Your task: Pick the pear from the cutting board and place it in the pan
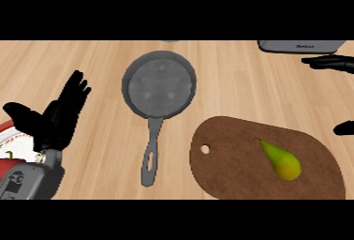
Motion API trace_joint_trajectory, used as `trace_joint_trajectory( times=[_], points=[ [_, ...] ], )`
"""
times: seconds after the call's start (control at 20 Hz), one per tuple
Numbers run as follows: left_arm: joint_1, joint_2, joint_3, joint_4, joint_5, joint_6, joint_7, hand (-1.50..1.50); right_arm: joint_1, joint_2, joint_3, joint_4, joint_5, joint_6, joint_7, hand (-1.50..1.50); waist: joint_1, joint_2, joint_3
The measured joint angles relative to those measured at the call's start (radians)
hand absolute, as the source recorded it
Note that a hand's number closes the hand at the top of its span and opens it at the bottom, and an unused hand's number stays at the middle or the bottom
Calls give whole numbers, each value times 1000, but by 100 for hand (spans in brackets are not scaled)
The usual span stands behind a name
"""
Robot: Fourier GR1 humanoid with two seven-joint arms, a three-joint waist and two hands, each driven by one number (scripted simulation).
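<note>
A green-yellow pear (281, 160) lies on the brown cutting board (228, 164) at the lower right, stem pointing up-left. The grey pan (159, 84) sits left of the board and further back, with nothing in it; its handle (151, 154) points toward me. My right hand (332, 63) shows only at the right edge, open: fingers reach in above the board, and the thumb (344, 128) shows lower down. It is to the right of the pear and does not touch it. My left hand (59, 112) rests open at the left, fingers up, well clear of the pan.
A grey appliance (301, 46) stands at the back right, just behind my right hand's fingers. A red-rimmed white object (10, 140) lies at the left edge under my left forearm. Bare wooden counter (228, 84) lies between the pan and the board.
</note>
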Motion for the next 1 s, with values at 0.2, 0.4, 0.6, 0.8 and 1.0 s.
trace_joint_trajectory(
  times=[0.2, 0.4, 0.6, 0.8, 1.0],
  points=[
    [3, 2, 6, -14, -3, 1, 10, 0, -53, 1, 107, -24, 114, -40, -13, -150, -1, -3, -1],
    [-2, 6, 18, -11, -1, -4, 20, 0, -81, -24, 237, -58, 234, -47, -16, -150, -6, -4, -2],
    [4, 2, 17, -20, -7, 0, 28, 0, -95, -73, 355, -86, 340, -50, -26, -150, -11, -5, -2],
    [24, 3, 36, -23, -1, -15, 21, 0, -83, -106, 416, -106, 414, -90, -68, -150, -23, -8, -2],
    [36, -2, 50, -31, -7, -19, 20, 0, -69, -126, 441, -143, 494, -142, -91, -150, -31, -10, -2]
  ],
)
